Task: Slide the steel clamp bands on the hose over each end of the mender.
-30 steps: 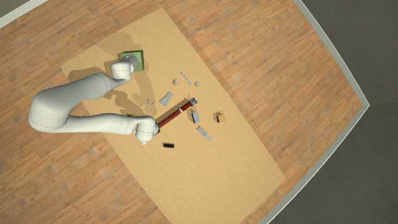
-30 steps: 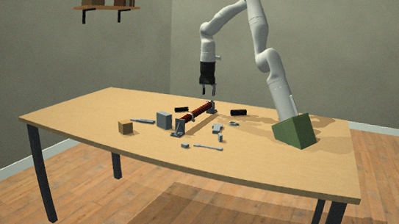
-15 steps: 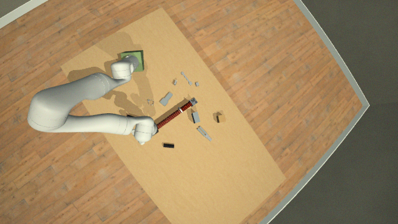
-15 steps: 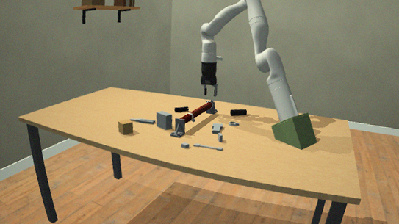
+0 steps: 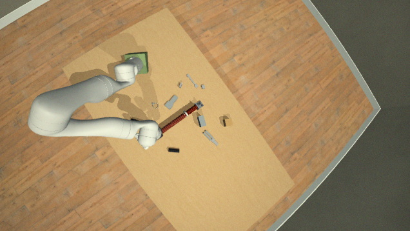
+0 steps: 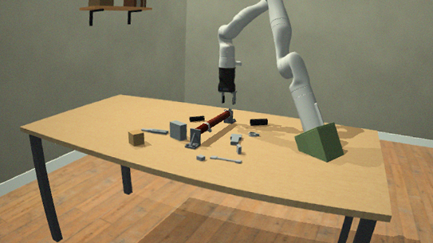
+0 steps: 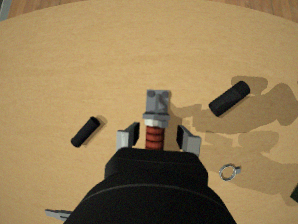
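A red ribbed hose lies across two grey end supports in the middle of the table. One steel band sits around it partway along and also shows in the exterior view. The other band sits close to the far support, seen in the wrist view. My gripper is open and empty. It hangs above that far end of the hose, with a finger on either side of the hose line in the wrist view. The mender is hidden inside the hose.
Two black cylinders lie near the far end of the hose. A small ring, a grey block, a brown cube, a wrench and small grey parts lie around. The green arm base stands at the right.
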You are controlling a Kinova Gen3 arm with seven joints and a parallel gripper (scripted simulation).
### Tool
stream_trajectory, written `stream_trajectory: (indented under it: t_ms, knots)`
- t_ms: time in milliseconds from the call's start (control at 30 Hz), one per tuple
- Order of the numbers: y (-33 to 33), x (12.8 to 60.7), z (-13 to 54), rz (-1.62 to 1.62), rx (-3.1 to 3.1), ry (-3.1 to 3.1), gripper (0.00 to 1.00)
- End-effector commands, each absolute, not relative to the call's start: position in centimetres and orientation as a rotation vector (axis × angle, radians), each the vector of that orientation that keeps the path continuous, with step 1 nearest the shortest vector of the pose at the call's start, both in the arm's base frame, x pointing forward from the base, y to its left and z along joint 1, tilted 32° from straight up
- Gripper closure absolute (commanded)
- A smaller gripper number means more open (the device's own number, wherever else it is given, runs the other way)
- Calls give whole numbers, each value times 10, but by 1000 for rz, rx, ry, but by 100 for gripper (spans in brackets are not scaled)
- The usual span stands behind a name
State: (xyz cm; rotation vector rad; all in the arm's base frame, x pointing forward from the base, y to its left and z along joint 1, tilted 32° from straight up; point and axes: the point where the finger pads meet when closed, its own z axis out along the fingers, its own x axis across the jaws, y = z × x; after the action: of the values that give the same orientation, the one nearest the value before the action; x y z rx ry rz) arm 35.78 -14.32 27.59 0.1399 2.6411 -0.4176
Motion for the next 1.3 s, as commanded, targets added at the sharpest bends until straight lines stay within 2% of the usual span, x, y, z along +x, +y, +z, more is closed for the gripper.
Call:
stream_trajectory:
  t_ms: [0,1267]
  knots:
    - [-144,360,276,-418,123,2635,0]
    - [-146,369,266,-417,123,2636,0]
